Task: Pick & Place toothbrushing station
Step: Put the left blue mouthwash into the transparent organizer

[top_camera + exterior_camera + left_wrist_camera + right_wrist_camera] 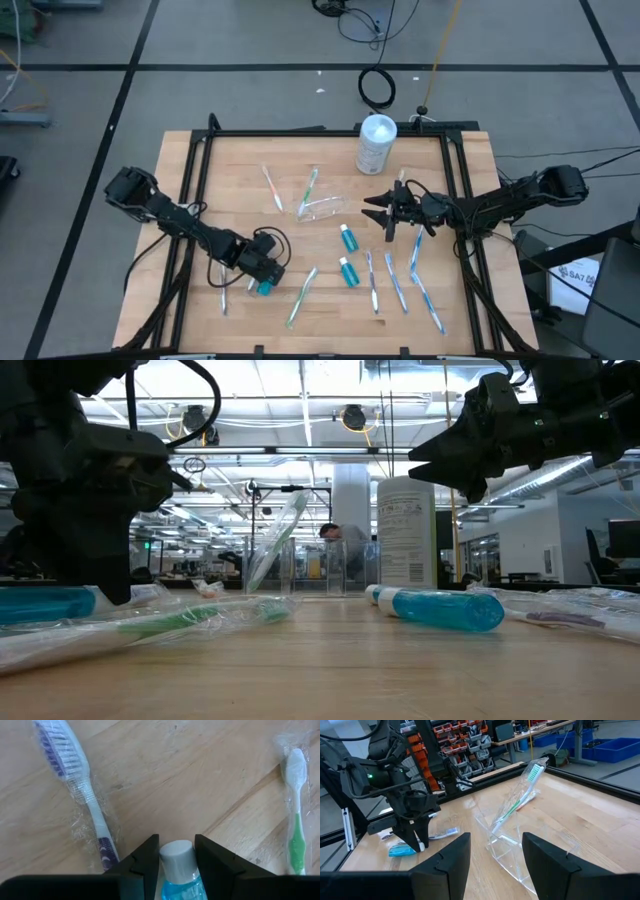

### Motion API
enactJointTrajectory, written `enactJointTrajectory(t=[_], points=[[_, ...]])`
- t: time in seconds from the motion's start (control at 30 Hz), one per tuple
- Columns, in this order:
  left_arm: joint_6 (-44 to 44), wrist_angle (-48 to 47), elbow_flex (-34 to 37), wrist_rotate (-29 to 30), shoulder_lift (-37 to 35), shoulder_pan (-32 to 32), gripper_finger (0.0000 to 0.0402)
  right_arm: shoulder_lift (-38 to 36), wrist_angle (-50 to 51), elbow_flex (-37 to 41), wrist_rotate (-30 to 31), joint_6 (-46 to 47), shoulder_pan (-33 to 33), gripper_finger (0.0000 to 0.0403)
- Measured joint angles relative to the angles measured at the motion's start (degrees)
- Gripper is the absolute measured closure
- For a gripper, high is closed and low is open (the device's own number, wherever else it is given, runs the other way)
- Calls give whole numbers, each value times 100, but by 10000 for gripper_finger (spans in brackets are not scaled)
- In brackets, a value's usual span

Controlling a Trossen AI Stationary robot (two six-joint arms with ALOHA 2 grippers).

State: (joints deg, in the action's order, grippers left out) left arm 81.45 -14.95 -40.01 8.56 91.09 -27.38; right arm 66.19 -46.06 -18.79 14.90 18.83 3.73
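Where the left gripper (pixel 265 284) comes down at about seven o'clock on the table (pixel 240 170), its two fingers (pixel 145 862) straddle the neck of a small blue bottle (pixel 178 875) lying on its side, white cap between the pads. Contact on either side cannot be confirmed, so a grip is not yet certain.

The bottle looks light, rigid and smooth-walled; being round, it is likely to roll or slip if pinched off-centre. A hold across the body just below the cap seems the surest.

Just beside it, at about ten o'clock in the wrist view, lies a wrapped purple toothbrush (pixel 75 785); at about three o'clock a wrapped green toothbrush (pixel 296 815). Both wrappers are thin film, probably slick and easily dragged, but neither touches the bottle.

Farther out, two more blue bottles (pixel 348 238) rest near the table centre, with several wrapped brushes around five o'clock. A clear holder (pixel 322 207) carrying one green brush (pixel 515 802) lies just above centre, and a white canister (pixel 377 145) stands at twelve o'clock.

The right gripper (pixel 385 212) hovers near three o'clock, jaws parted and empty.
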Motion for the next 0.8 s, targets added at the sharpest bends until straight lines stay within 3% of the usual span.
enactJointTrajectory(t=[0.3,0.8], points=[[-612,279,-236,4,35,-2,279,-2,0,0,0,-2,2,232],[-1835,252,-931,522,13,335,280,0,2,0,-2,-2,2,232]])
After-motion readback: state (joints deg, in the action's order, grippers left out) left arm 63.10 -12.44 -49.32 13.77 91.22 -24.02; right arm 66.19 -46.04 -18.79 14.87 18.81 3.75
